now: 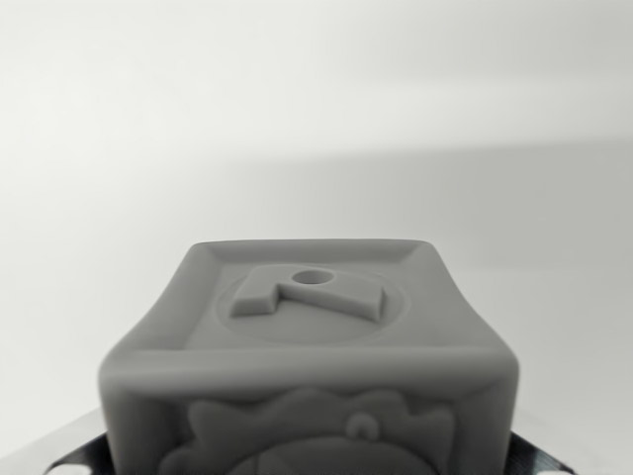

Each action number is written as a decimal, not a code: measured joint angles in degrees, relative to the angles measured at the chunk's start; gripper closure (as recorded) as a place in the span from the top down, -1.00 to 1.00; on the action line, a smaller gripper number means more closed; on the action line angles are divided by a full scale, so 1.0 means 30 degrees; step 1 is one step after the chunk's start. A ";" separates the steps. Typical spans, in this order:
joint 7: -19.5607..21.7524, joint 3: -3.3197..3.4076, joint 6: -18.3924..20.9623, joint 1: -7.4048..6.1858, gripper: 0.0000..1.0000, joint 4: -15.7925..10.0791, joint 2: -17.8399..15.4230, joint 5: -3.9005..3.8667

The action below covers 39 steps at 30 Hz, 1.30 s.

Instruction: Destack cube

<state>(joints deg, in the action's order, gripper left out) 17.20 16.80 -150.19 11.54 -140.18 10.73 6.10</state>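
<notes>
1. You are looking at a grey cube [309, 346] that fills the lower middle of the wrist view, very close to the camera.
2. Its top face has a raised border, and inside that a round recess with an angular raised shape and a small hole (the hole sits near the far edge of the shape).
3. The face turned toward you carries a relief pattern with a wavy outline and a small ring; the bottom of the frame cuts it off.
4. You can see dark metal parts [74, 457] at both lower corners, just beside the cube, but the pincer's fingers do not show, so you cannot tell how it stands.
5. Behind the cube there is only a pale, blurred surface [316, 119].
</notes>
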 joint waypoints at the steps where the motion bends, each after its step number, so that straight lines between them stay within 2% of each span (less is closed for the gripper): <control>1: -0.0044 -0.0017 -0.0091 0.0009 -1.00 0.0001 0.0104 0.0057; 6: -0.0440 -0.0245 -0.0913 0.0075 -1.00 0.0044 0.1152 0.0647; 12: -0.0883 -0.0507 -0.1610 0.0247 -1.00 0.0133 0.1906 0.1257; 21: -0.1507 -0.1069 -0.2689 0.0632 -1.00 0.0343 0.3260 0.2104; 31: -0.1958 -0.1671 -0.3548 0.1106 -1.00 0.0613 0.4375 0.2688; 39: -0.2149 -0.2104 -0.4098 0.1474 -1.00 0.0808 0.5105 0.2932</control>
<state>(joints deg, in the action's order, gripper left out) 10.75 10.49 -162.49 15.96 -137.75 26.04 14.90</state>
